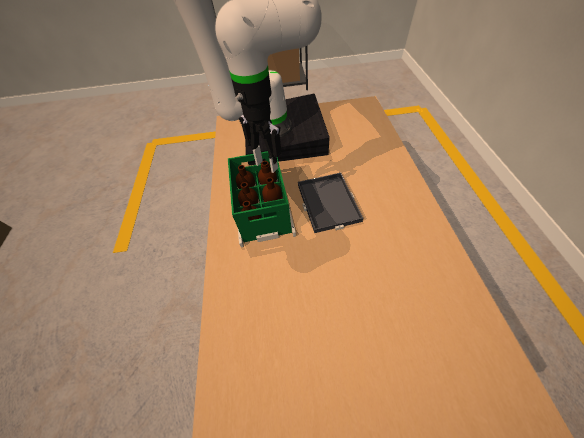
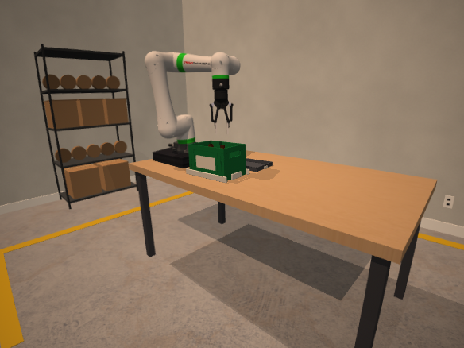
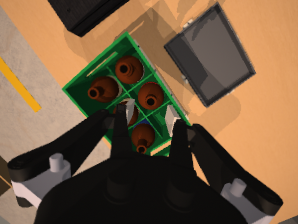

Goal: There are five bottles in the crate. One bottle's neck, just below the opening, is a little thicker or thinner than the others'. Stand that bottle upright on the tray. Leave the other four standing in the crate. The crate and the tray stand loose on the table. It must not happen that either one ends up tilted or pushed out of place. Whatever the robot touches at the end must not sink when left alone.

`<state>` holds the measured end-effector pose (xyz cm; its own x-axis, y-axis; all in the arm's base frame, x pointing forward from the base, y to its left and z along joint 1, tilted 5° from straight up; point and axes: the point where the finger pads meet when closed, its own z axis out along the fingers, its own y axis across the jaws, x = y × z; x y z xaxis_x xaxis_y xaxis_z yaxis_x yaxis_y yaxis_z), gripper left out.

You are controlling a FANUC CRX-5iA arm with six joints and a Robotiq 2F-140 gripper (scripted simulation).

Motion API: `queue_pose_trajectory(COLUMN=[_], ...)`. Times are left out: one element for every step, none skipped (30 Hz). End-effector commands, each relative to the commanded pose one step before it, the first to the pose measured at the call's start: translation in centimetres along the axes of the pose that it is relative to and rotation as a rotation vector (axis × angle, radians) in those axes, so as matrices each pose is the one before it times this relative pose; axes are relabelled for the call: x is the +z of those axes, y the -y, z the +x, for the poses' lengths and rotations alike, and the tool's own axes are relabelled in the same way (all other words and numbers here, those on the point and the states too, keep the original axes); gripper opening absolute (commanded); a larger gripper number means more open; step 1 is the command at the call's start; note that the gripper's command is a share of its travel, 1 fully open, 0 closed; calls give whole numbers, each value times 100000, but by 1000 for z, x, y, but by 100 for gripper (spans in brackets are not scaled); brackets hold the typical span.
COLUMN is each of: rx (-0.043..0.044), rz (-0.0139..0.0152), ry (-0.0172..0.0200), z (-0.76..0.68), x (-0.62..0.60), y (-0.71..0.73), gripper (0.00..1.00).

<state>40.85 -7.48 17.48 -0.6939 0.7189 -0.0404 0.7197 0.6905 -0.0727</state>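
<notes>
The green crate (image 1: 275, 228) (image 2: 237, 163) (image 3: 80, 84) stands on the table and holds several brown bottles, among them one at the far left (image 1: 245, 178) (image 3: 103, 90), one at the far right (image 1: 266, 175) (image 3: 129, 69) and one in the middle right (image 1: 271, 192) (image 3: 150, 96). They stand in separate compartments; the near right one, seen in the top view, is empty. I cannot tell any neck difference. My gripper (image 1: 266, 161) (image 2: 221, 130) (image 3: 150, 109) is partly open and empty, pointing down above the crate. One finger hides part of a bottle in the wrist view. The dark tray (image 1: 332, 202) (image 2: 258, 164) (image 3: 220, 50) is empty.
The tray lies beside the crate with a gap between them. White strips (image 1: 267, 236) (image 2: 206, 175) lie along the crate's foot. The robot's black base block (image 1: 310, 127) (image 2: 171, 157) stands behind the crate. A shelf rack (image 2: 83, 91) stands beyond the table.
</notes>
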Motion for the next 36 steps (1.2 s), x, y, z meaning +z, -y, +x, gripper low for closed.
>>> queue_pose_trajectory(rx=[-4,0,0,0,0,0,0,0,0,0,0,0,0,0,0,0,0,1,1,1,1,1,1,0,0,0,0,0,0,0,0,0,0,0,0,0], rz=[-86,0,0,0,0,0,0,0,0,0,0,0,0,0,0,0,0,0,0,0,0,0,0,0,0,0,0,0,0,0,0,0,0,0,0,0], ry=[135,0,0,0,0,0,0,0,0,0,0,0,0,0,0,0,0,0,0,0,0,0,0,0,0,0,0,0,0,0,0,0,0,0,0,0], z=[-40,0,0,0,0,0,0,0,0,0,0,0,0,0,0,0,0,0,0,0,0,0,0,0,0,0,0,0,0,0,-1,0,0,0,-1,0], x=[-69,0,0,0,0,0,0,0,1,3,6,10,15,20,25,31,38,44,51,58,65,71,78,0,0,86,92,98,104,109,115,120,124,128,132,134], y=[-21,0,0,0,0,0,0,0,0,0,0,0,0,0,0,0,0,0,0,0,0,0,0,0,0,-1,-1,-1,0,0,-1,-1,-1,-1,-1,-1], gripper=[44,44,44,44,44,44,44,44,44,44,44,44,44,44,44,44,44,44,44,44,44,44,44,44,44,44,44,44,44,44,44,44,44,44,44,44])
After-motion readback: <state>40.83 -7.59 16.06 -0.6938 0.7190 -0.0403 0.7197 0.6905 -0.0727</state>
